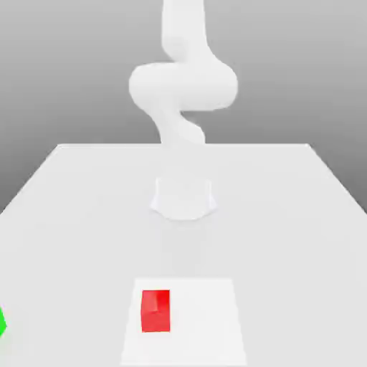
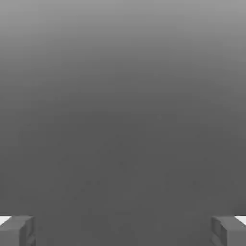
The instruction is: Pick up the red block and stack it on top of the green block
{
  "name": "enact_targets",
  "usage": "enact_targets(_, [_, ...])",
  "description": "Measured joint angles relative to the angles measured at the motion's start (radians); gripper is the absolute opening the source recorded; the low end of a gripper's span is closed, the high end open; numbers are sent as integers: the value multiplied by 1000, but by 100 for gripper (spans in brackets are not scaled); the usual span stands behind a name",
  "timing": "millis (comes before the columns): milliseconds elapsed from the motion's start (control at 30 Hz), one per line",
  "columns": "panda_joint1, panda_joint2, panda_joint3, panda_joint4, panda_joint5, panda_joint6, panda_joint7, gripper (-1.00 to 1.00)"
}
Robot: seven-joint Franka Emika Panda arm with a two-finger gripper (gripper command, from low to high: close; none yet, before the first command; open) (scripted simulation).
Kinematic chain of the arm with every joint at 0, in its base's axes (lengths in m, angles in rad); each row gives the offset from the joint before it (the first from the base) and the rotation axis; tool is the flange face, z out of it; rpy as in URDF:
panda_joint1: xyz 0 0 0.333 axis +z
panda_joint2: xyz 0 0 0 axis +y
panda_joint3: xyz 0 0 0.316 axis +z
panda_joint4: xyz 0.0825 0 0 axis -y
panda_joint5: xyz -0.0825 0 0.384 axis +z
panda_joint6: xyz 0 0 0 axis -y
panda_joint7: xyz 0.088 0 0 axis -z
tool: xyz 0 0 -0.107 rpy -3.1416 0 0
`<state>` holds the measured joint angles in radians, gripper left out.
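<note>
The red block [image 1: 155, 310] lies on the white table near its front edge, a little toward the exterior view's left of centre. A sliver of the green block [image 1: 2, 322] peeks in at the far left edge of the exterior view, at about the same depth as the red one. In the hand view my gripper [image 2: 123, 231] is open, its two grey fingertips [image 2: 17, 230] far apart with nothing between them, facing a plain grey background. The white arm [image 1: 183, 86] rises from its base [image 1: 183, 197] at the table's middle and leaves the picture at the top.
A slightly lighter square patch [image 1: 208, 322] on the table [image 1: 287, 215] lies under the red block. The table's back edge runs behind the arm's base, and its sides slant outward toward the front.
</note>
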<state>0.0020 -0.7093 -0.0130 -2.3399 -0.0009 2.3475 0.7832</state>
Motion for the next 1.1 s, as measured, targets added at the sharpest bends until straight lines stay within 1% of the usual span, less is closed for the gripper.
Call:
enact_targets(400, [2, 442, -60, -194, 7, 231, -90, 0])
enact_targets(667, [-16, 732, -83, -321, 19, 383, -154, 0])
enact_targets(733, [-14, 805, -85, -333, 29, 432, -168, 0])
enact_targets(867, [-35, 950, -56, -318, 67, 551, -199, 0])
enact_targets(900, [-43, 983, -46, -313, 75, 579, -205, -100])
enact_targets(1100, [-48, 1000, -41, -311, 77, 593, -206, -100])
